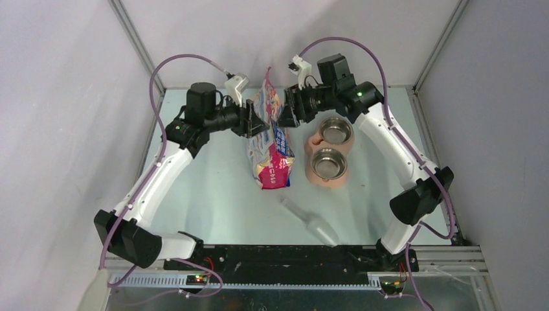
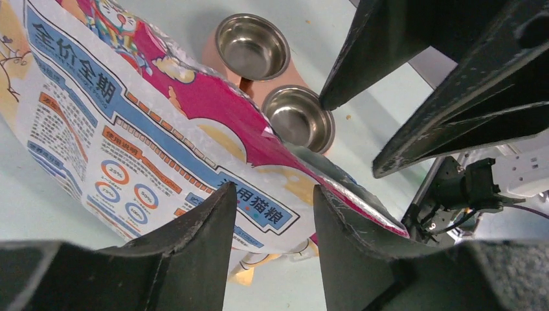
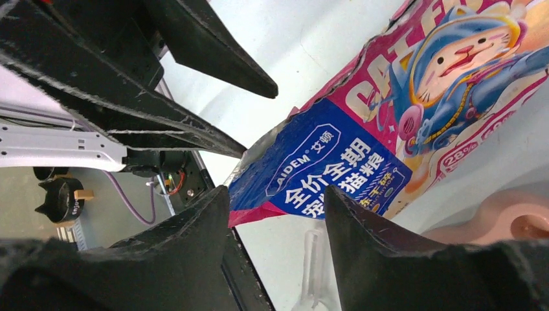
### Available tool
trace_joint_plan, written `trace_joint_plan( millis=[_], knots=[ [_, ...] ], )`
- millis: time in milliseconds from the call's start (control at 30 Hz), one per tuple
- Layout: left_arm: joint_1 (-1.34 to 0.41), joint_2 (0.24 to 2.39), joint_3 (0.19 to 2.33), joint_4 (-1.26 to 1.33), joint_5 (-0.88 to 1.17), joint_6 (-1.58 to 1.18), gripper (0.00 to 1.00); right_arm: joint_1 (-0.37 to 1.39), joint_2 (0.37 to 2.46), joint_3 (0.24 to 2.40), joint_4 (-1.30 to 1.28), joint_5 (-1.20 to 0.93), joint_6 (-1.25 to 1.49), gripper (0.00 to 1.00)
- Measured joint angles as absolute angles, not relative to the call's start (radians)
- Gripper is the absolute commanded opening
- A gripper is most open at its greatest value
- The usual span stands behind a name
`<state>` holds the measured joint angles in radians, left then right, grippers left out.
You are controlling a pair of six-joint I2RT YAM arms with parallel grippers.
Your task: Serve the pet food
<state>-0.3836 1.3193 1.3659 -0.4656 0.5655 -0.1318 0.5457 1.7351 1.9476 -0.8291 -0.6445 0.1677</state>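
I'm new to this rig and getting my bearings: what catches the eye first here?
A glossy pink and blue cat-food bag stands upright mid-table, its top between the left gripper and the right gripper, both with jaws apart. Right of it, two empty steel bowls sit in a pink stand; a clear scoop lies near the front edge.

Our left gripper and right gripper flanking the cat-food bag, two steel bowls beside it, clear scoop nearer us
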Motion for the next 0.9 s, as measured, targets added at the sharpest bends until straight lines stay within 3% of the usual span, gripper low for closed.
trace_joint_plan(
  millis=[300, 633, 900],
  knots=[
    [-0.398, 1.301, 1.340, -0.432, 0.580, -0.159, 0.52, 0.581, 1.735, 1.936, -0.833, -0.585, 0.144, 0.41],
    [-0.398, 1.301, 1.340, -0.428, 0.580, -0.160, 0.51, 0.595, 1.735, 1.943, -0.830, -0.643, 0.094, 0.44],
    [-0.398, 1.301, 1.340, -0.429, 0.578, -0.157, 0.51, 0.595, 1.745, 1.952, -0.828, -0.624, 0.098, 0.38]
  ],
)
